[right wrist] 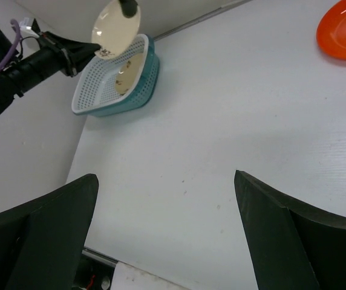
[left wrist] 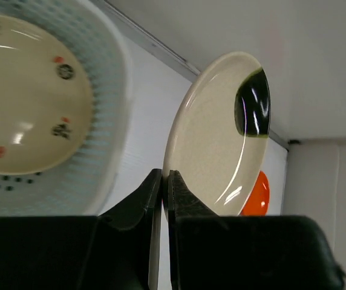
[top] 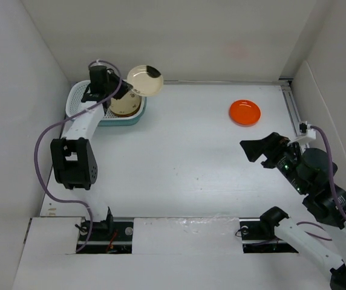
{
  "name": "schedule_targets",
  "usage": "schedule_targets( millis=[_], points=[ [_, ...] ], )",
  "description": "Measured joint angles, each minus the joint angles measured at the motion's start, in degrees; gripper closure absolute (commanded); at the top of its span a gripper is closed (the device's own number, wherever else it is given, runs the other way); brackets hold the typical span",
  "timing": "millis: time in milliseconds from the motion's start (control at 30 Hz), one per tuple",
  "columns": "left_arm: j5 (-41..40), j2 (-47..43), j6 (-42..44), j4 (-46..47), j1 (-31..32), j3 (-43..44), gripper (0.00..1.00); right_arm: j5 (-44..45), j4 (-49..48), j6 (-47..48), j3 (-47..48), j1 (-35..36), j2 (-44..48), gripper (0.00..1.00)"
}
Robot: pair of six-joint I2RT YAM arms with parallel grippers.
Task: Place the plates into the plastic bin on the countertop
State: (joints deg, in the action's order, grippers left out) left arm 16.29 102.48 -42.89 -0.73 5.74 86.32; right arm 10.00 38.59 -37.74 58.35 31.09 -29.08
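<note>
My left gripper (top: 124, 86) (left wrist: 164, 175) is shut on the rim of a beige plate (top: 144, 80) (left wrist: 221, 139) with a glossy black patch at its far edge. It holds the plate tilted in the air over the right edge of the teal plastic bin (top: 76, 101) (left wrist: 109, 121). A beige plate with small dark marks (top: 126, 104) (left wrist: 28, 103) lies in the bin. An orange plate (top: 245, 112) (right wrist: 345, 27) lies on the white countertop (top: 191, 151) at the back right. My right gripper (top: 251, 150) (right wrist: 166, 176) is open and empty, in front of the orange plate.
White walls close in the countertop at the left, back and right. The bin stands in the back left corner against the left wall. A metal rail (top: 294, 109) runs along the right edge near the orange plate.
</note>
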Motion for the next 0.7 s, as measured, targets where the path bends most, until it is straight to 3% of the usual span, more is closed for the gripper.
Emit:
schedule_targets(
  millis=[233,533,600,633,700],
  points=[
    [-3.17,4.63,-0.87,-7.56,-9.81,3.74,1.00,-1.55,-2.91,0.68,-1.09,0.00,-3.32,0.00],
    [-6.43,12.63,-0.55,-13.81,-13.38,8.57,1.00,-2.10,-4.85,1.55,-1.16,0.00,-5.44,0.00],
    [-6.88,13.16,-0.46,-14.36,-13.49,8.57,0.82,-2.16,-5.20,1.60,-1.16,0.00,-5.90,0.00],
    [-6.88,13.33,-0.31,-14.38,-13.49,8.57,0.62,-2.25,-5.44,1.64,-1.16,0.00,-6.14,0.00],
    [-7.13,13.42,-0.17,-14.60,-13.49,8.57,0.45,-2.34,-5.99,1.75,-1.16,0.00,-6.58,0.00]
  ],
)
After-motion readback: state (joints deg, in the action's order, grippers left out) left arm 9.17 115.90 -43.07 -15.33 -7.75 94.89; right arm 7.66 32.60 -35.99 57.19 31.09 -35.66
